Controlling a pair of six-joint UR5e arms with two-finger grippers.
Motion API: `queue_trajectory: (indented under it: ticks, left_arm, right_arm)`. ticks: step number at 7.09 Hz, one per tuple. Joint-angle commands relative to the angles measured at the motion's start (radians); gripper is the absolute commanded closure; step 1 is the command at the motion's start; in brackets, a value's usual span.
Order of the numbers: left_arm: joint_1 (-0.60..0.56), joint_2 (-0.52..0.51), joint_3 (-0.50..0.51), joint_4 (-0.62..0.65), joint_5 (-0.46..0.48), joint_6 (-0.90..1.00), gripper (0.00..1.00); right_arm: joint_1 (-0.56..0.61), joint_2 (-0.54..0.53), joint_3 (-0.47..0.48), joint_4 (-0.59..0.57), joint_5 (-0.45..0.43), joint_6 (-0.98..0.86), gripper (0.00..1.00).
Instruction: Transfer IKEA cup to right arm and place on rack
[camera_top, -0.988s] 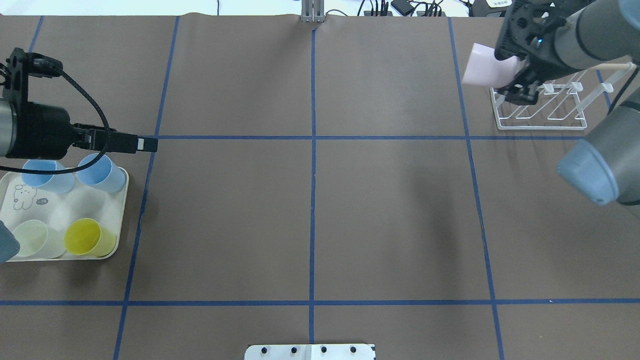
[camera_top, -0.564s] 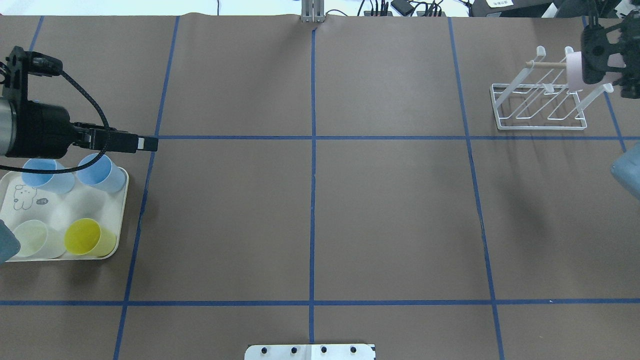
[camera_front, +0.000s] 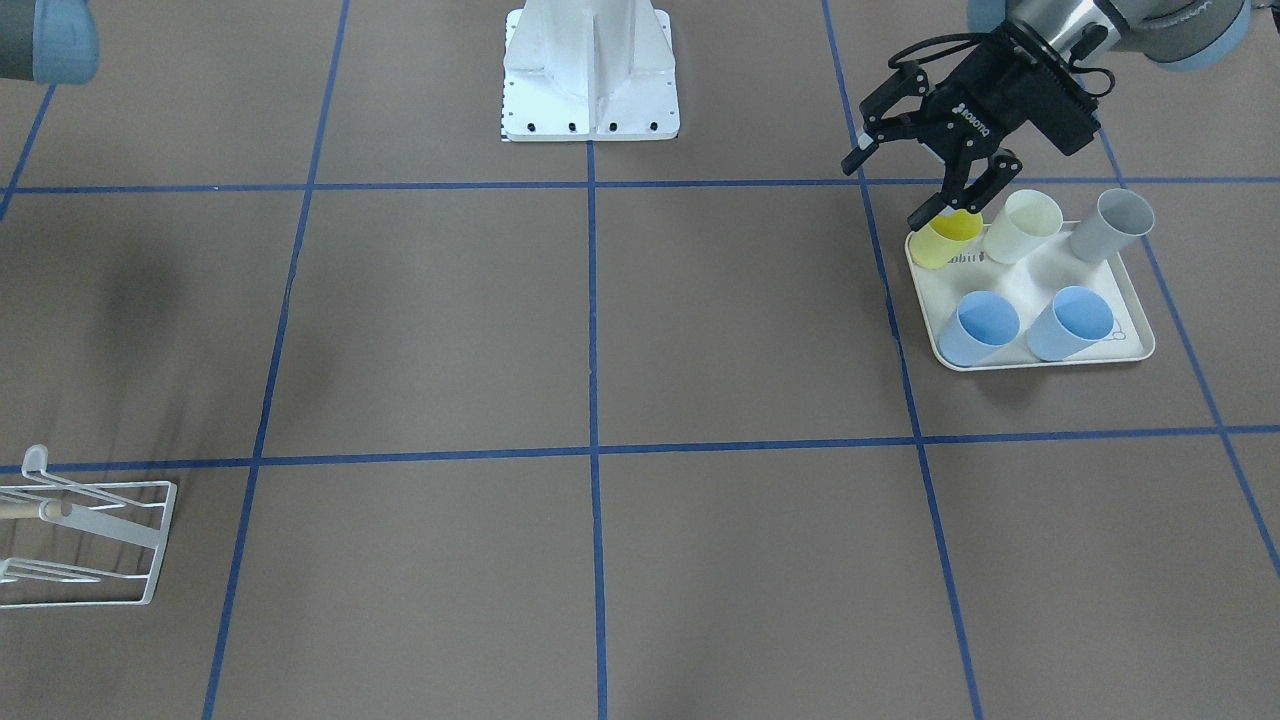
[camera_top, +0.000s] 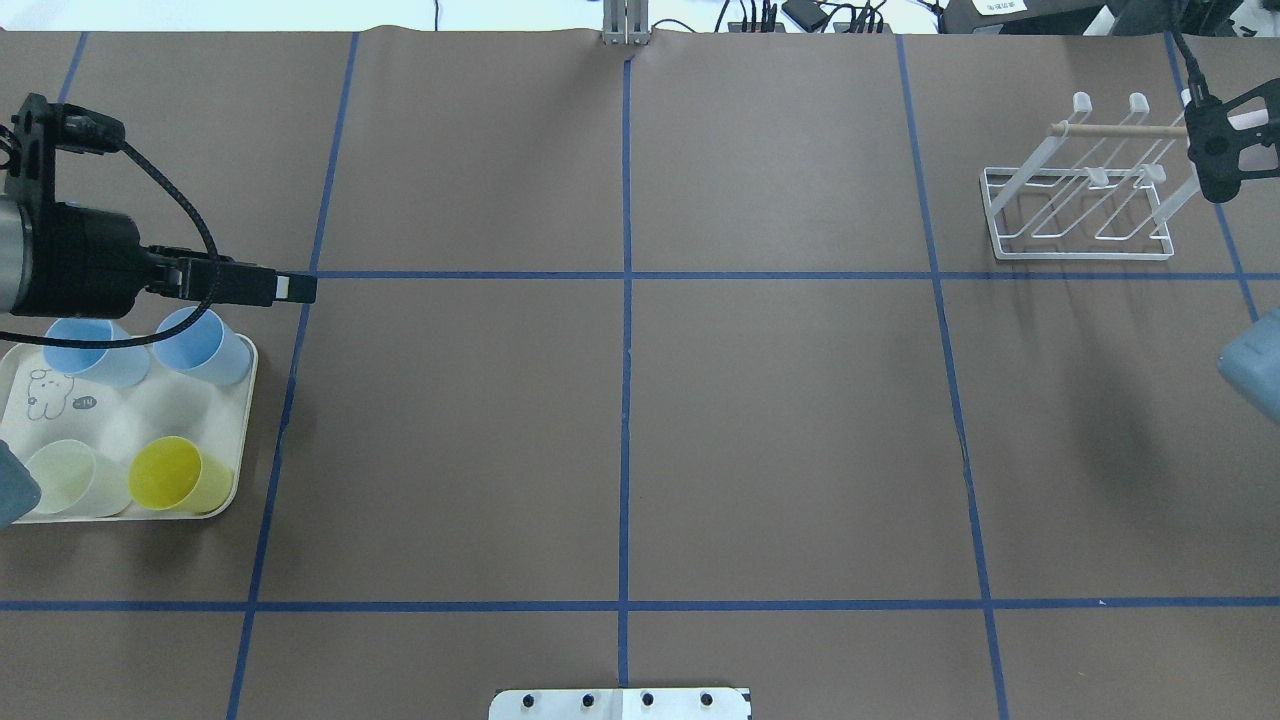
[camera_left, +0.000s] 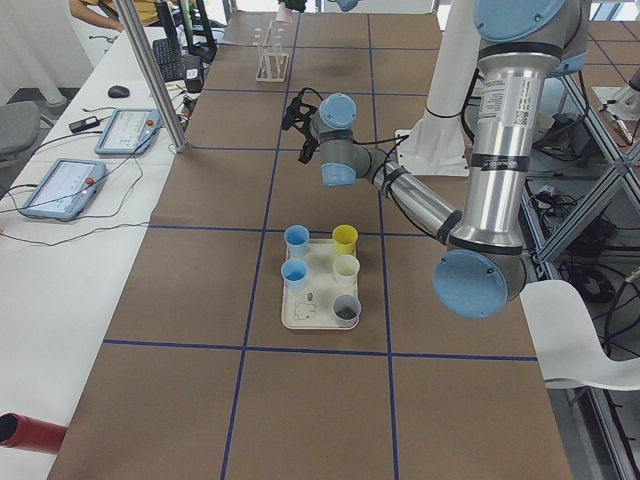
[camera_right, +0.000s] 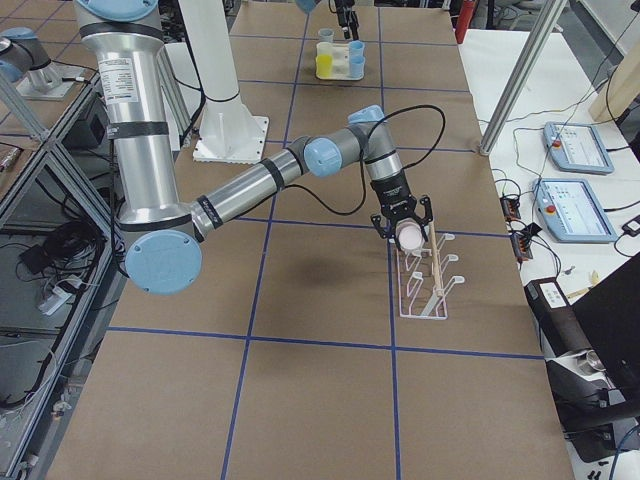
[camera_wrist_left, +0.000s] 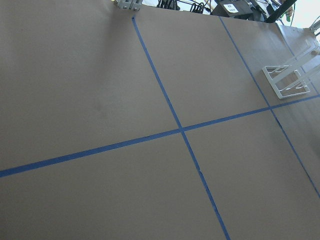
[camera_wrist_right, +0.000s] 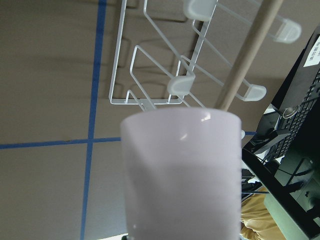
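IKEA cup (camera_wrist_right: 182, 175) at the rack, placement step open

We read the right gripper (camera_right: 405, 228) as clamped on the pale pink cup. The cup fills the wrist view, and from the table's right end we see the fingers on either side of it. It sits at the far right of the table, held in the air just beside the rack (camera_top: 1098, 176), at the right-hand end of its wooden rod (camera_top: 1120, 129). We can't tell whether cup and rod touch. The cup is on no peg yet.

The left gripper (camera_front: 888, 188) is spread wide and carries nothing. It hovers at the tray (camera_front: 1025, 285) on the left side of the table, over bare table beside it. Five other cups stand on the tray.

Our call: handover is done and we're in the placing step. The next move needs the cup's mouth lined up with one of the slanted bars, then a slow slide on, and only then a release. Clearance looks tight: the white end caps and the rod crowd the cup in the wrist view, so approach angle matters more than speed.
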Motion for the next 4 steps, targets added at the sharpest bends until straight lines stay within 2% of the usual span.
queue_trajectory:
  ticks: [1,4]
  left_arm:
    - [0.000,0.006,0.000,-0.002,0.003,0.000,0.00]
    - [0.000,0.006,0.000,-0.003,0.004,0.000,0.00]
  right_arm:
    - [-0.038,0.007,-0.024,0.002,-0.048,-0.003,0.68]
    - [-0.056,0.011,-0.037,0.006,-0.092,-0.013,0.68]
